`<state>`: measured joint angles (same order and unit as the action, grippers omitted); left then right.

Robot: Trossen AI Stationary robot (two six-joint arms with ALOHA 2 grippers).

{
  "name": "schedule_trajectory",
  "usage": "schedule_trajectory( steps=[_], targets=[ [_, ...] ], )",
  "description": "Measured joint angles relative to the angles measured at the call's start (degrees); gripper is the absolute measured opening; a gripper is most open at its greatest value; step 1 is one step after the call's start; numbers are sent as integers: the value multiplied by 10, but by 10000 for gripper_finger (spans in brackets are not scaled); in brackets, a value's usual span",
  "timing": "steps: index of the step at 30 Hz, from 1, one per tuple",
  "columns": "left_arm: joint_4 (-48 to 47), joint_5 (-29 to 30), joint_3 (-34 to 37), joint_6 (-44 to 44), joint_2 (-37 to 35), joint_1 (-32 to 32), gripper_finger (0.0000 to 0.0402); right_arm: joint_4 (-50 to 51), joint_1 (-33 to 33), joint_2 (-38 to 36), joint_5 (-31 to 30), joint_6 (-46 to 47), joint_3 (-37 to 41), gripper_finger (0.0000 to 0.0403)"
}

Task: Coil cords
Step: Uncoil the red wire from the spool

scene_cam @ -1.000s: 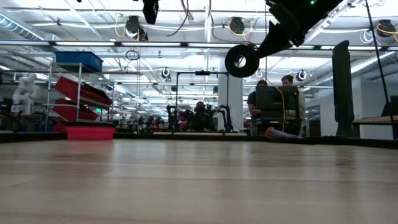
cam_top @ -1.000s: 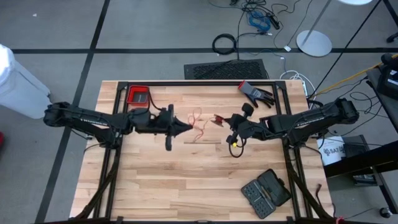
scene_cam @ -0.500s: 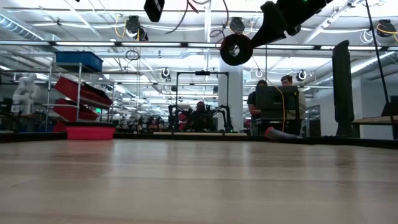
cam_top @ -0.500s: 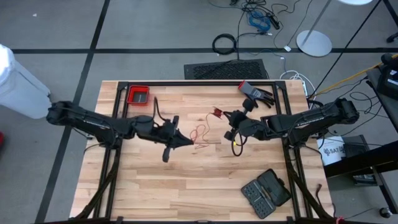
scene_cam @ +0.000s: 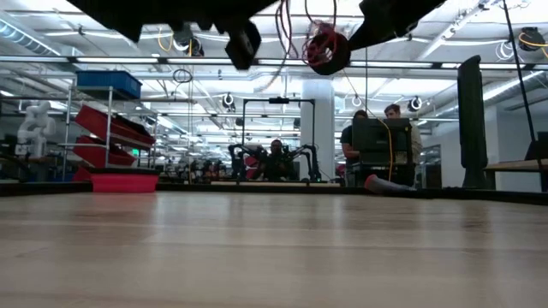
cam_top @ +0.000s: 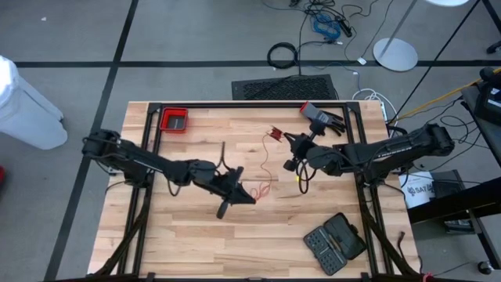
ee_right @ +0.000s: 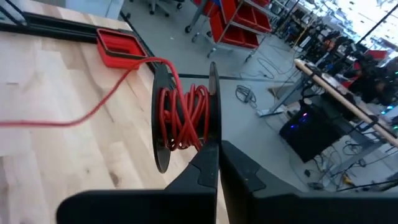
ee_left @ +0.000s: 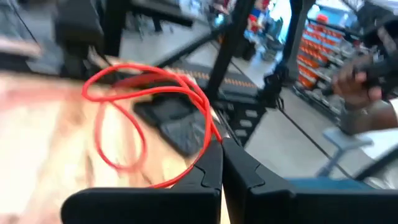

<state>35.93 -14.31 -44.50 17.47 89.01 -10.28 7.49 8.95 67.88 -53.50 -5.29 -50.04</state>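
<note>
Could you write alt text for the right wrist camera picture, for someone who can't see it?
A black spool half wound with thin red cord sits at the tips of the right end effector. One strand trails off across the wooden table, past a red tray.

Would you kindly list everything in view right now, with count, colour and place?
Thin red cord: one, red, running between both grippers above mid-table.
Black spool: one, black with red windings, at the right gripper.
Small tray: one, red, far left corner of the table.
Bit case: one, dark grey, near right part of the table.
Glove: one, black and red, far right edge.
Wooden table: one, pale.
Left gripper: shut on the cord.
Right gripper: shut on the spool.
</note>
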Motion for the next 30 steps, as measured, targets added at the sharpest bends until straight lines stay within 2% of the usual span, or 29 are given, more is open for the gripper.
schedule_trajectory(
  steps=[12,21,25,30],
  targets=[
    [-5,-70,-45,19,115,0,4,0,5,-59,-6,-14,0,0],
    [-53,-70,-48,17,129,24,4,0,35,-103,17,-14,0,0],
    [-102,-35,-48,18,120,49,4,0,45,-118,55,-14,0,0],
    [-174,29,-48,17,94,73,4,11,61,-124,59,-14,0,0]
  ],
)
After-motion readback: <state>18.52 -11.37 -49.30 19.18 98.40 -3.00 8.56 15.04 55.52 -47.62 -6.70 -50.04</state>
